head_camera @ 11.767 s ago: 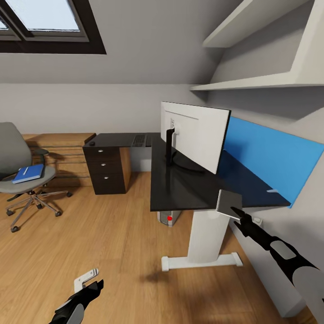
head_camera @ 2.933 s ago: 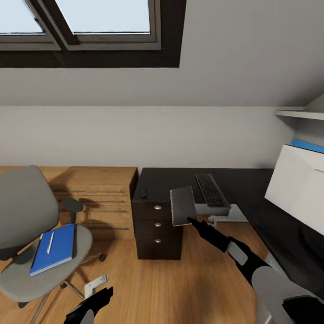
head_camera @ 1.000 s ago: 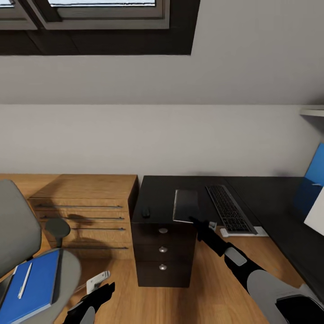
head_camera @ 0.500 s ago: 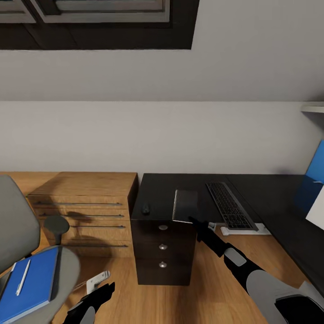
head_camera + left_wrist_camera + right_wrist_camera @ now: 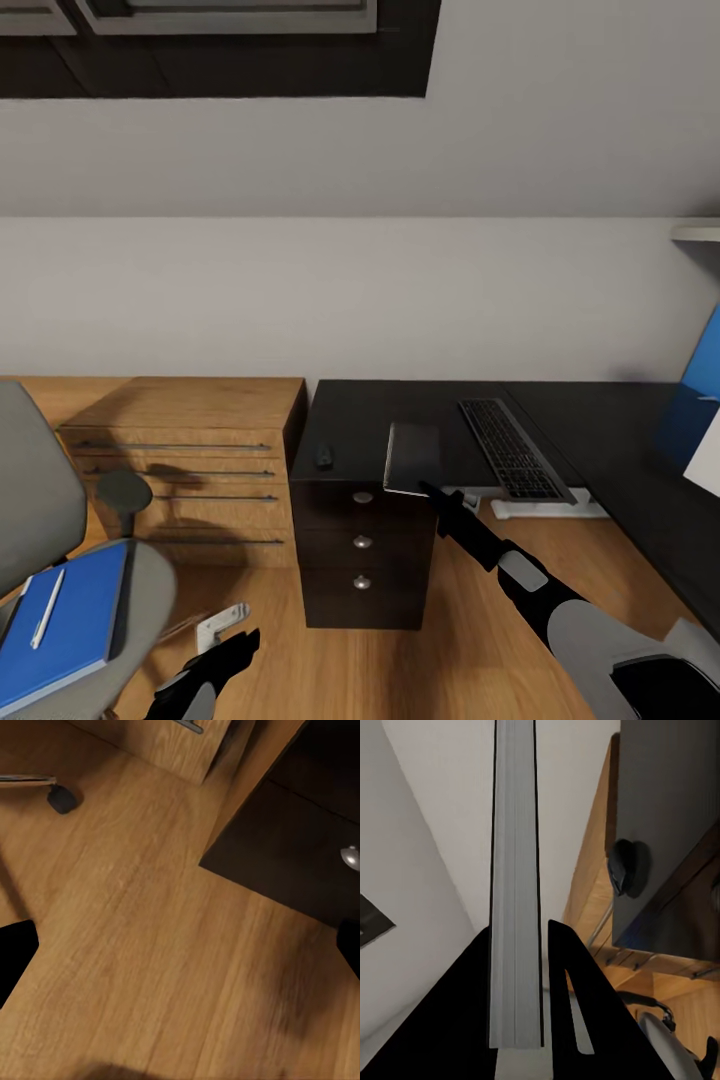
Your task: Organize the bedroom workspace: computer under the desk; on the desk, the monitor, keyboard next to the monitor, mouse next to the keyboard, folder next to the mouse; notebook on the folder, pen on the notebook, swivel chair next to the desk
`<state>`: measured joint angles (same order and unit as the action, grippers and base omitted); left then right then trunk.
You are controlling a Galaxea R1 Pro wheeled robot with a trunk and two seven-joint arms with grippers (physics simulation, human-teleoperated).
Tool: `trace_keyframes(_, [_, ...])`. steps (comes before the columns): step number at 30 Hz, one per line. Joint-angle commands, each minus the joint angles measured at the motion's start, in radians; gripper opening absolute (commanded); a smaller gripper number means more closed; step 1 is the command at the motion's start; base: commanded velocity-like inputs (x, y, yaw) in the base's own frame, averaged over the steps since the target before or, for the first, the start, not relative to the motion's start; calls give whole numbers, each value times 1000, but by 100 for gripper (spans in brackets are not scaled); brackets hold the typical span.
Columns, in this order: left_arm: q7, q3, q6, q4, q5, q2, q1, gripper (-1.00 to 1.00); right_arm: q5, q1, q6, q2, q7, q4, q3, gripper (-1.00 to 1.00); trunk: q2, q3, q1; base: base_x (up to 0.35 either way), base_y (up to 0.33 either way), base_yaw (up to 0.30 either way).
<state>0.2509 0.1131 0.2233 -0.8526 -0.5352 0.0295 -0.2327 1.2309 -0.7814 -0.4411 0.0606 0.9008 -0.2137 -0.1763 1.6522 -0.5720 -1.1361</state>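
Camera dipped slightly, right gripper still holding notebook

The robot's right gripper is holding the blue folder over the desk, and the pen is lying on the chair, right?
Not quite. The right gripper holds the dark grey notebook, not the folder; the right wrist view shows its pale page edge between the fingers. In the head view the blue folder lies on the swivel chair with the pen on it.

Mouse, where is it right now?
Head view: the mouse lies on the desk at its left end, above the drawer unit, left of the notebook in the right pincer.
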Motion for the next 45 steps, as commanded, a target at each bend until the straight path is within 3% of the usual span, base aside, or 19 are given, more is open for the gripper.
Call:
trace_keyframes(1, [10,12,2,-2,-9,1,0,100,12,-1,-8,1,2,0,-6,-100,8,-4,-4,0,0,0])
trace_keyframes(5, [11,36,1,-2,-9,1,0,100,13,-1,-8,1,-1,0,-5,-100,36,-17,-19,0,0,0])
trace_keyframes(15, [11,45,1,-2,-9,3,0,100,13,-1,-8,1,-2,0,-5,-100,106,-48,-58,0,0,0])
trace_keyframes(34, [10,45,2,3,-10,4,0,100,12,-1,-8,1,-2,0,-5,-100,106,-48,-58,1,0,0])
trace_keyframes(45, [8,45,1,6,-10,6,0,100,12,-1,-8,1,-2,0,-5,-100,106,-48,-58,146,0,0])
